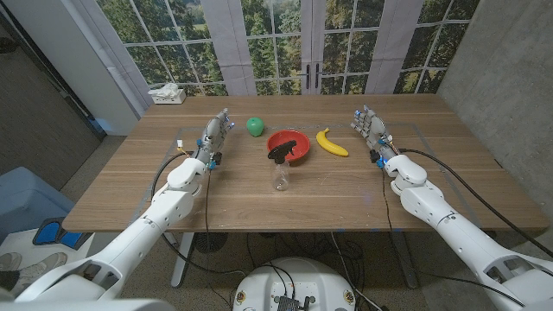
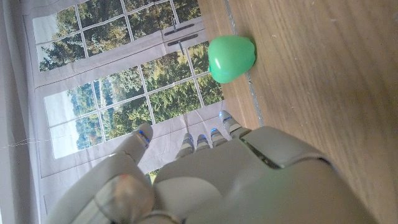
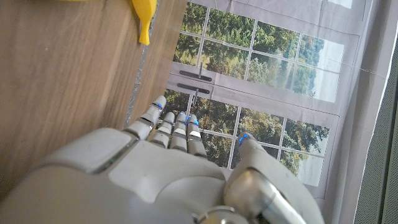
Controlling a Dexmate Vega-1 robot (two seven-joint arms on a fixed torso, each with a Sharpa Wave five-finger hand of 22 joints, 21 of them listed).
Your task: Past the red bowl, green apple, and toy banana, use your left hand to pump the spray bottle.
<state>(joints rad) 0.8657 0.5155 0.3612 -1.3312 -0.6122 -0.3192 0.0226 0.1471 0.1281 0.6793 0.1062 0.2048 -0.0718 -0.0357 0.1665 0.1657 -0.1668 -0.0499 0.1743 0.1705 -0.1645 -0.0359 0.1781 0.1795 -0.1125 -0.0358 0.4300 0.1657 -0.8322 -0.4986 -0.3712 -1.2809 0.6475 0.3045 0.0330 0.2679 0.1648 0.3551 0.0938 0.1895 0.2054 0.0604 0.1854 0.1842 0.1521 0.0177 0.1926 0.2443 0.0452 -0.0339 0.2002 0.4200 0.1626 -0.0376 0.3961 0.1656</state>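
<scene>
My left hand is released, holding nothing; the spray bottle, mid-tabletop, looks light, clear, tippable, so I judge its black trigger head the hold.

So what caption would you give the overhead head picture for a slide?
Both hands, left and right, wait open beside green apple, red bowl, banana and spray bottle.
</scene>
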